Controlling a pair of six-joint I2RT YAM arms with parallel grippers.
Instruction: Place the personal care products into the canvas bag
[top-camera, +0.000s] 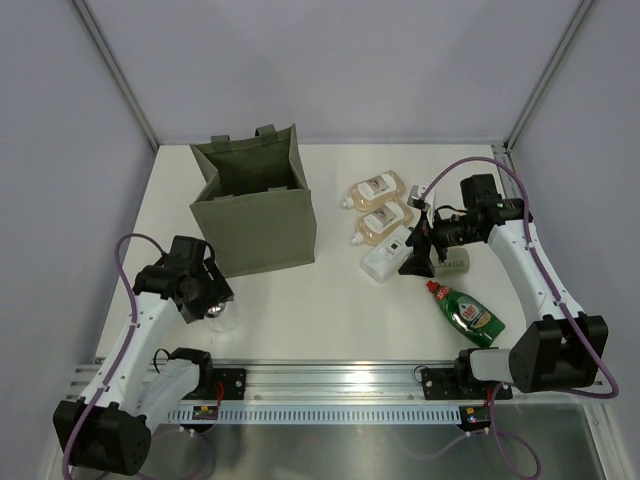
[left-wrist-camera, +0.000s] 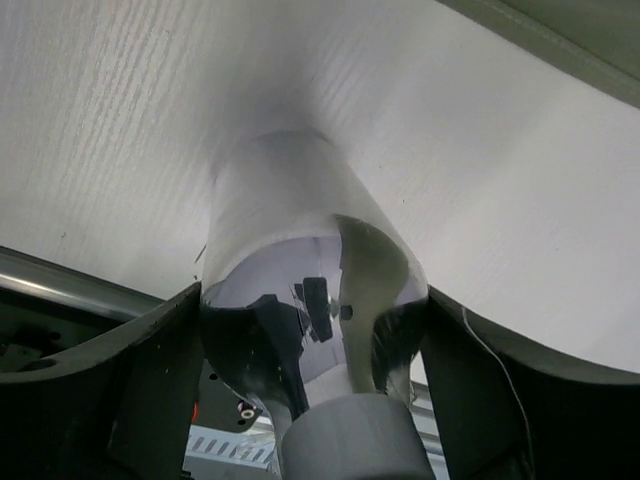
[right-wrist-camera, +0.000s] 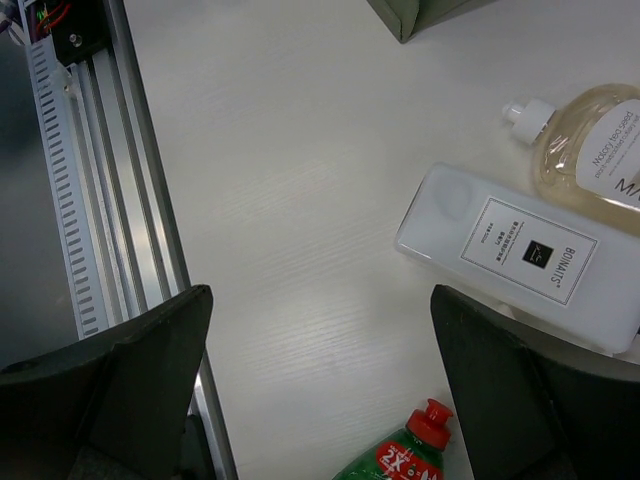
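Observation:
The olive-green canvas bag (top-camera: 255, 205) stands open at the back left. Two amber bottles (top-camera: 378, 190) (top-camera: 383, 222), a white bottle (top-camera: 388, 255), a beige tube (top-camera: 455, 263) and a green red-capped bottle (top-camera: 466, 313) lie on the right. The beige tube is partly hidden behind the right arm. My right gripper (top-camera: 415, 262) is open and empty above the white bottle (right-wrist-camera: 515, 255) and the green bottle (right-wrist-camera: 410, 455). My left gripper (top-camera: 205, 298) is closing on the silver-topped jar (top-camera: 220, 315), a little above the table, with its fingers (left-wrist-camera: 160, 390) on either side of the jar.
The aluminium rail (top-camera: 330, 385) runs along the near edge and shows in the right wrist view (right-wrist-camera: 80, 180). Grey walls enclose the table on three sides. A corner of the bag (right-wrist-camera: 420, 15) shows at the top of the right wrist view.

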